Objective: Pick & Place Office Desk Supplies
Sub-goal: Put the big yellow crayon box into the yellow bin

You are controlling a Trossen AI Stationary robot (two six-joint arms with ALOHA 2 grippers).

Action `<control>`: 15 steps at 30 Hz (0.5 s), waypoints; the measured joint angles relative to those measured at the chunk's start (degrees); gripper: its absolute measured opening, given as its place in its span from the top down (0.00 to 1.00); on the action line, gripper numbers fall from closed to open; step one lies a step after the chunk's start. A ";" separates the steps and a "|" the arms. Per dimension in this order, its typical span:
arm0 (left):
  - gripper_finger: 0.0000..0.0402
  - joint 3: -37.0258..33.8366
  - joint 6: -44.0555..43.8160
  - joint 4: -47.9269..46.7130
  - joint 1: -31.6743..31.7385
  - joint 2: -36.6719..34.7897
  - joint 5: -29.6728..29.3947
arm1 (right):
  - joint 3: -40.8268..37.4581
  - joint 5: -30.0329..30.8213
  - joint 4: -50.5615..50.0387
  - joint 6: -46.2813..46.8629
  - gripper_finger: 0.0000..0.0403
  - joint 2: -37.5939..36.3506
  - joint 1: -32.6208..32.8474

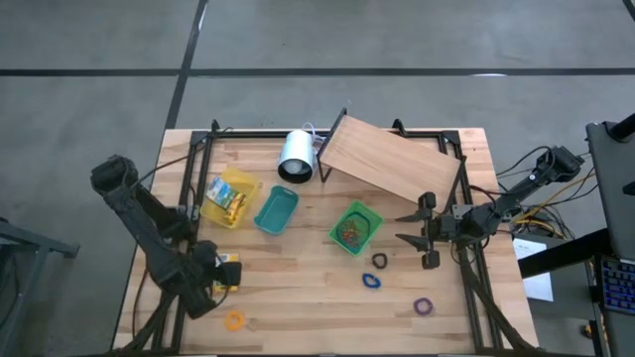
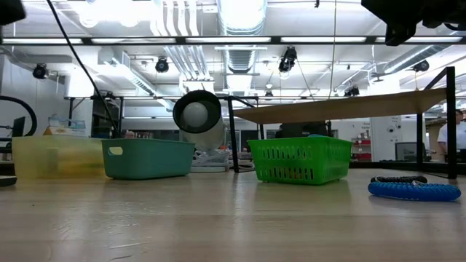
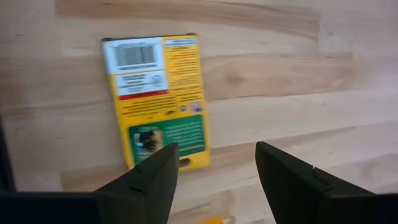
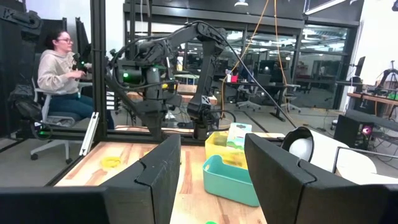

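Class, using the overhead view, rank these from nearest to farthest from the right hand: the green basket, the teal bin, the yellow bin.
Measured from the right hand, open at the table's right side:
1. Green basket, just to its left, near the table's middle.
2. Teal bin, farther left, past the basket.
3. Yellow bin, farthest, on the left half beside the teal bin.

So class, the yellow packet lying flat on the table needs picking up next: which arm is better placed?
Left. The left pincer hangs open directly above the yellow packet, which lies left of centre in its wrist view. The right pincer, also open, sits far across the table beside the green basket.
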 joint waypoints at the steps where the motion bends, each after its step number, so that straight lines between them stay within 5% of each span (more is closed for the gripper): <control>1: 0.46 -0.57 -1.21 0.02 -0.88 0.00 -0.01 | 0.00 0.00 0.02 0.00 0.56 -0.01 -0.01; 9: 0.46 -8.78 -5.97 4.49 -6.33 -6.26 -3.68 | -0.02 -0.01 0.02 0.00 0.56 0.00 -0.02; 15: 0.46 -17.32 0.43 11.11 -6.72 -15.68 -6.01 | -0.01 0.00 0.00 0.00 0.56 0.00 0.00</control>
